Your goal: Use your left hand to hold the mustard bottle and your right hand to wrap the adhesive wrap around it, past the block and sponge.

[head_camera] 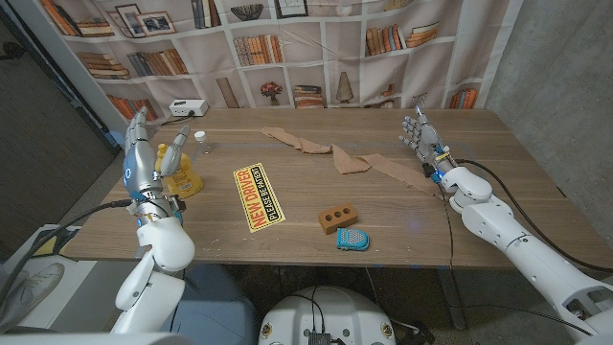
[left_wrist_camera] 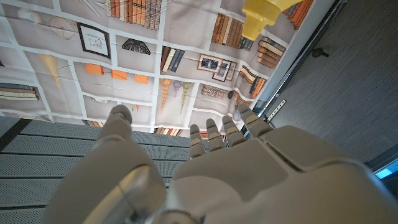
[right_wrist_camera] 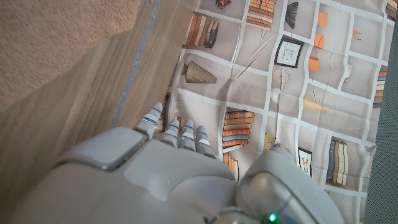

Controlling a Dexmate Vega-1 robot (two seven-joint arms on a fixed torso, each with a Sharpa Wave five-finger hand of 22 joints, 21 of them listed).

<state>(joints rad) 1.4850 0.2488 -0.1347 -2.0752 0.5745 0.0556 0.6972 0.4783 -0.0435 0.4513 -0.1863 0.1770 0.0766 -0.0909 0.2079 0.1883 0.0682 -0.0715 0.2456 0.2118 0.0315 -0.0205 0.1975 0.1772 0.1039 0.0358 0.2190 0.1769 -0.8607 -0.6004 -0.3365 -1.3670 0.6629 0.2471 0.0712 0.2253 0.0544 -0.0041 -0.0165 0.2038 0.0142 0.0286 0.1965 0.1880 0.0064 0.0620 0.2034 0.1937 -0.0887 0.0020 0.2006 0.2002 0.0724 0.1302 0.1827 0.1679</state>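
A printed bookshelf backdrop (head_camera: 316,48) is hung behind a wooden table (head_camera: 287,230). Across its far middle a long tan adhesive wrap (head_camera: 335,155) is laid out, its right end lying close to the right hand (head_camera: 419,134), which is raised with fingers apart and nothing held. The left hand (head_camera: 144,153) is likewise raised and empty, fingers spread, just beside the yellow mustard bottle (head_camera: 182,171), which lies near the table's left edge. A yellow warning sticker (head_camera: 255,196) is seen at the centre, then a brown block (head_camera: 337,218) and a small blue sponge (head_camera: 351,238) towards the near edge. No step appears begun; the bottle is judged to need grasping first by the left hand.
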